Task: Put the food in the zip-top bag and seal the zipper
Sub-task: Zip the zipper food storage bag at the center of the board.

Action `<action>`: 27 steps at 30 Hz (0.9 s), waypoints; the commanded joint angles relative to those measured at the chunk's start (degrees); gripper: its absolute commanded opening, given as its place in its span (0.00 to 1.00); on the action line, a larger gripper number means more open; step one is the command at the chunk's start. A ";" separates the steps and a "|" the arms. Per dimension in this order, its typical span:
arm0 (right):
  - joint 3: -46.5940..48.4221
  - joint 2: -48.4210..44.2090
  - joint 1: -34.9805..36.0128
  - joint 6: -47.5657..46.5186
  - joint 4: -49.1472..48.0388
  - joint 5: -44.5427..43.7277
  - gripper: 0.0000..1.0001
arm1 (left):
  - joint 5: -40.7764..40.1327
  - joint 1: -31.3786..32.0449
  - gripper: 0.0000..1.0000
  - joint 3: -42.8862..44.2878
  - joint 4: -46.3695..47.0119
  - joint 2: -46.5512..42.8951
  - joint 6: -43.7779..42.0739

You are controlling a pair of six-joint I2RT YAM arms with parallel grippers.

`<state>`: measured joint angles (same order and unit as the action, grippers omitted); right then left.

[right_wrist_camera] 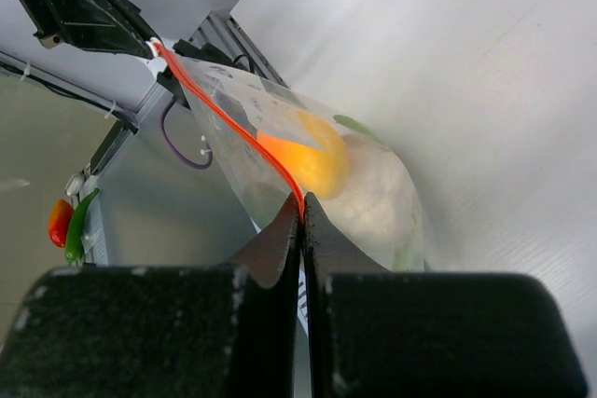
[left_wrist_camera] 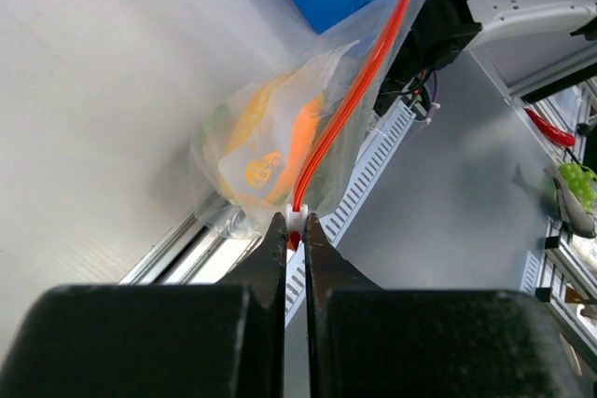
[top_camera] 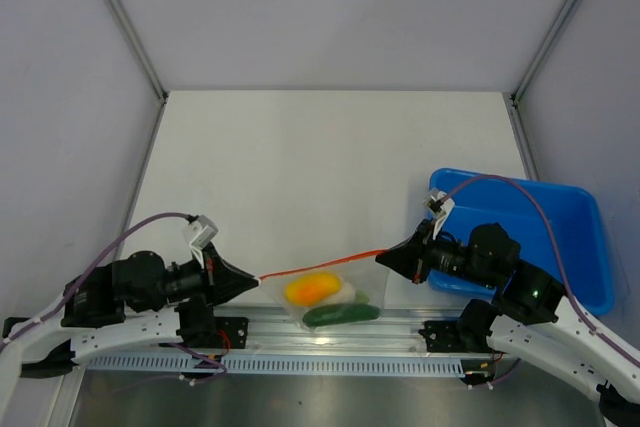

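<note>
The clear zip-top bag [top_camera: 330, 299] hangs at the table's near edge, stretched between both grippers. Inside it lie the yellow-orange fruit [top_camera: 312, 288], the dark green cucumber [top_camera: 341, 315] and the pale leafy lump [top_camera: 352, 294]. The orange-red zipper [top_camera: 320, 266] runs taut along the bag's mouth. My left gripper [top_camera: 255, 280] is shut on the zipper's left end, at its small white slider [left_wrist_camera: 296, 222]. My right gripper [top_camera: 383, 255] is shut on the zipper's right end [right_wrist_camera: 298, 202]. The fruit [right_wrist_camera: 308, 160] and lump [right_wrist_camera: 378, 198] show through the bag in the right wrist view.
A blue plastic tray [top_camera: 570, 237] stands at the right, just behind my right arm. The metal rail [top_camera: 330, 332] of the table's near edge runs under the bag. The white tabletop [top_camera: 330, 167] stretches behind the bag.
</note>
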<state>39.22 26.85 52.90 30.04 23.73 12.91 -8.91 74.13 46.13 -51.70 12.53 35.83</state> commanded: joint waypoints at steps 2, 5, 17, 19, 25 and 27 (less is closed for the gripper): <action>0.42 -0.13 -0.43 1.68 -1.49 -0.34 0.00 | -5.49 0.05 0.01 2.65 -5.33 -0.58 4.24; 0.07 0.57 -0.35 2.91 -1.31 0.10 0.00 | -6.47 0.05 0.00 2.21 -7.01 -1.37 6.44; -0.55 6.89 3.78 6.52 -3.86 -0.42 0.00 | -6.73 0.05 0.01 -0.07 -4.20 1.44 9.51; -0.11 8.91 4.92 7.13 -3.69 -1.56 0.00 | -7.52 0.14 0.00 -0.25 -3.76 1.96 10.92; 4.19 14.10 5.63 6.26 -2.81 -3.76 0.00 | -11.47 0.05 0.24 -0.17 -1.65 2.84 13.21; 5.86 16.99 5.54 5.56 -2.63 -4.29 0.00 | -13.41 0.14 0.31 0.54 -2.52 4.16 13.12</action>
<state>40.62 41.32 58.08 36.42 22.35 10.81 -18.04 74.13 45.41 -55.96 14.52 47.29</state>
